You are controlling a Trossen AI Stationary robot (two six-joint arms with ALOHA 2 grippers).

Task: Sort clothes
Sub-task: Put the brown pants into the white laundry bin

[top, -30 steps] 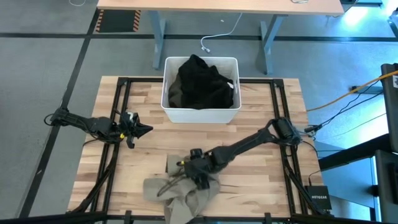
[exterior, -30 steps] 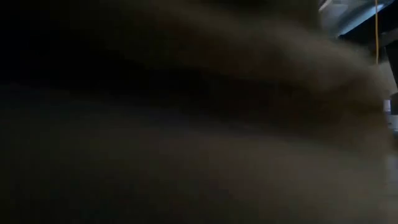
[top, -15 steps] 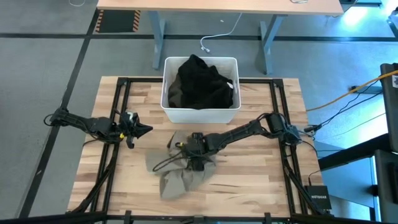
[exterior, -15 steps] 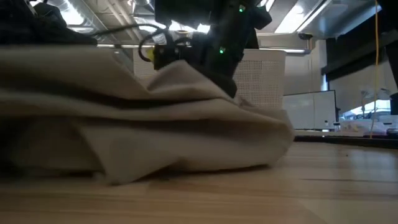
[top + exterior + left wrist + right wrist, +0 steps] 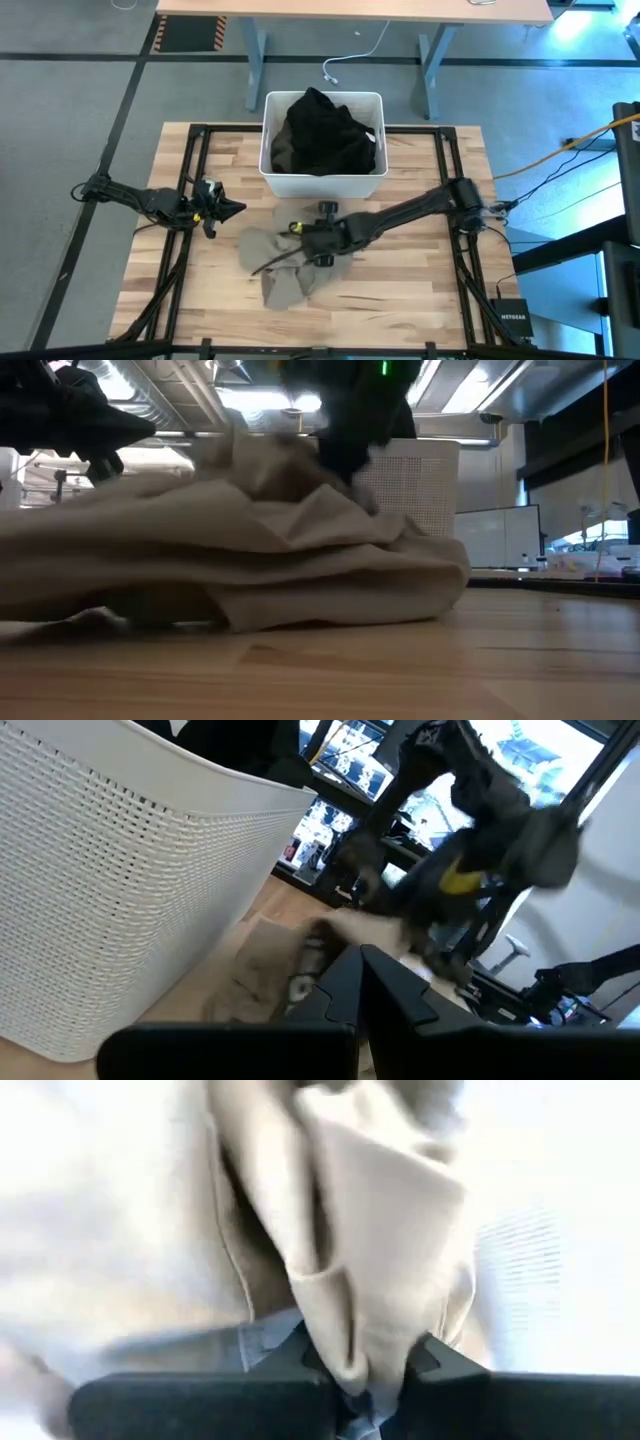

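Observation:
A khaki-beige garment (image 5: 280,282) lies crumpled on the wooden table in front of the white bin (image 5: 270,130). It fills the left of the low view (image 5: 250,560). My right gripper (image 5: 306,240) is over the garment's far part, shut on a fold of it (image 5: 365,1370). A black garment (image 5: 325,130) is heaped in the bin, with a dark olive one (image 5: 283,152) beside it. My left gripper (image 5: 228,208) waits shut above the table's left side, touching nothing. My right gripper pinches a raised fold of the khaki garment (image 5: 350,1335) between its two fingers, more than one layer of it. The fingers slant down from the table's right. The fold rises to the gripper (image 5: 300,470). The rest of the garment lies slack on the table.
A black metal frame (image 5: 195,200) runs along the table's left and right sides. The bin's perforated wall (image 5: 120,870) stands close beside my left gripper. Bare wood (image 5: 420,290) shows on the near right. A desk (image 5: 350,10) stands beyond the table.
My right gripper has moved from the table's near edge toward the bin, dragging the khaki garment with it. The garment has slid away from the low camera, bunched up, and its gripped part now stands raised.

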